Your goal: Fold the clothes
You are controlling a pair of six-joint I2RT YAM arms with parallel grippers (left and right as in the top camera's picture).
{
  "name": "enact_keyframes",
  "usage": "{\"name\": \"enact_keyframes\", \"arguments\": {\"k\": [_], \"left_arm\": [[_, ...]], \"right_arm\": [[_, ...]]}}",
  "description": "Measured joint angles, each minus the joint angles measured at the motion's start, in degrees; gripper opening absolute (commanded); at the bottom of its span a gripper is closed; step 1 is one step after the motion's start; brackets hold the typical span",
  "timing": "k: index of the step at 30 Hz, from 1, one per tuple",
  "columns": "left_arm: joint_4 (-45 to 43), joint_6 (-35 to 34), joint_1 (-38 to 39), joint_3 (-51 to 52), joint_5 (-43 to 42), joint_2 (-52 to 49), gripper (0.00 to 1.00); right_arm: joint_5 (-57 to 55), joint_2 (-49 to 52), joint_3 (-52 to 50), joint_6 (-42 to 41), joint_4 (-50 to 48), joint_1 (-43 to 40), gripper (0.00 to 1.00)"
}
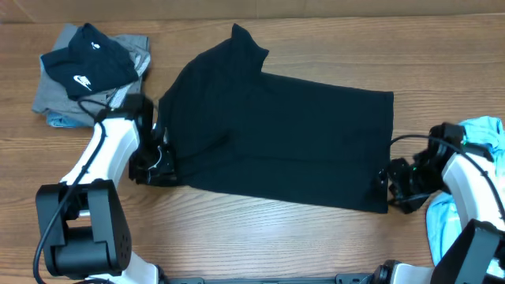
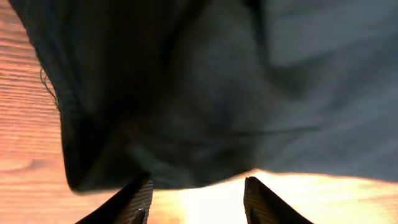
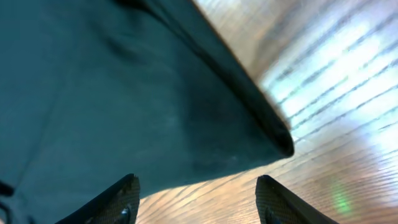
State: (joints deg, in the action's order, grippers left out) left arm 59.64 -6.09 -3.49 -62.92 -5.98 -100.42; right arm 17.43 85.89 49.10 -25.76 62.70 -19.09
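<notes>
- A large plain black short-sleeved cotton T-shirt (image 1: 284, 142) lies spread across the middle of the wooden table (image 1: 276, 237). Its long axis runs left to right and one sleeve points toward the far edge.
- The left end effector (image 1: 154, 166) sits at the shirt's near-left corner. In the left wrist view, the left end effector (image 2: 196, 196) is partly open with bare table between the fingers, and the cloth edge lies just beyond their tips, ungripped.
- The right end effector (image 1: 394, 185) is moving at the near-right corner. In the right wrist view, the right end effector (image 3: 199, 202) has its fingers well apart and holds nothing, with the hem corner lying just ahead.
- The task looks early. The outline is roughly rectangular with only one sleeve showing, so a first lengthwise fold may be in, but most of the folding appears left to do.
- Black on black hides the layers, and no neck label shows.
- Both wrist views are blurred and cut off all but the fingertips.
- At far left is a pile with a smaller black garment bearing a white swoosh (image 1: 87, 59) on top of grey cloth (image 1: 43, 99).
- A light blue cloth (image 1: 483, 134) lies at the right edge, partly behind the arm.
</notes>
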Motion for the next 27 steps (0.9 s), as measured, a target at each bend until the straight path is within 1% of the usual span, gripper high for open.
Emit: {"name": "enact_keyframes", "arguments": {"k": [1, 3, 5, 6, 7, 8, 9, 10, 11, 12, 13, 17, 22, 27], "left_arm": [[-1.2, 0.0, -0.2, 0.9, 0.2, 0.0, 0.52], [-3.6, 0.0, -0.3, 2.1, 0.5, 0.0, 0.48], [-5.5, -0.1, -0.3, 2.9, 1.0, 0.0, 0.42], [-6.0, 0.0, -0.3, 3.0, 1.2, 0.0, 0.37], [-7.0, -0.2, -0.3, 3.2, 1.4, 0.0, 0.33], [-7.6, -0.2, -0.3, 3.3, 1.6, 0.0, 0.28], [-8.2, -0.2, -0.3, 3.3, 1.7, 0.0, 0.23], [-9.1, -0.5, -0.3, 3.4, 1.9, 0.0, 0.17], [-9.6, -0.4, -0.3, 3.4, 2.0, 0.0, 0.12], [-9.9, -0.6, -0.3, 3.4, 2.0, 0.0, 0.07], [-9.9, -0.7, -0.3, 3.4, 2.1, 0.0, 0.04], [-6.9, -0.7, -0.3, 3.4, 2.2, 0.0, 0.04], [0.0, -0.9, -0.3, 3.4, 2.4, 0.0, 0.04], [4.5, -1.6, -1.1, 3.4, 3.7, 0.0, 0.04]], "right_arm": [[-0.1, 0.0, -1.2, -0.4, -0.6, 0.0, 0.63], [-0.1, 0.0, -3.5, -1.3, -2.1, 0.0, 0.63], [-0.2, 0.0, -5.4, -2.3, -3.9, 0.0, 0.62], [-0.2, 0.0, -6.4, -3.1, -5.5, 0.0, 0.62], [-0.3, 0.0, -7.1, -3.8, -6.9, 0.0, 0.59], [-0.3, 0.0, -8.0, -4.3, -8.7, 0.0, 0.52], [-0.3, 0.0, -8.8, -4.8, -10.6, 0.0, 0.40], [-0.3, 0.0, -9.4, -5.1, -12.1, 0.0, 0.21], [-0.2, -0.2, -9.7, -5.8, -13.1, 0.0, 0.14], [-0.2, -0.2, -9.8, -6.3, -13.8, 0.0, 0.09], [-0.3, -0.1, -9.9, -6.4, -14.3, 0.0, 0.05], [-0.3, -0.1, -9.9, -7.3, -11.8, 0.0, 0.04], [-2.2, -0.5, -8.8, -9.4, 1.1, 0.0, 0.04], [-4.5, -2.5, -7.7, -10.7, 6.3, 0.0, 0.04]]}}
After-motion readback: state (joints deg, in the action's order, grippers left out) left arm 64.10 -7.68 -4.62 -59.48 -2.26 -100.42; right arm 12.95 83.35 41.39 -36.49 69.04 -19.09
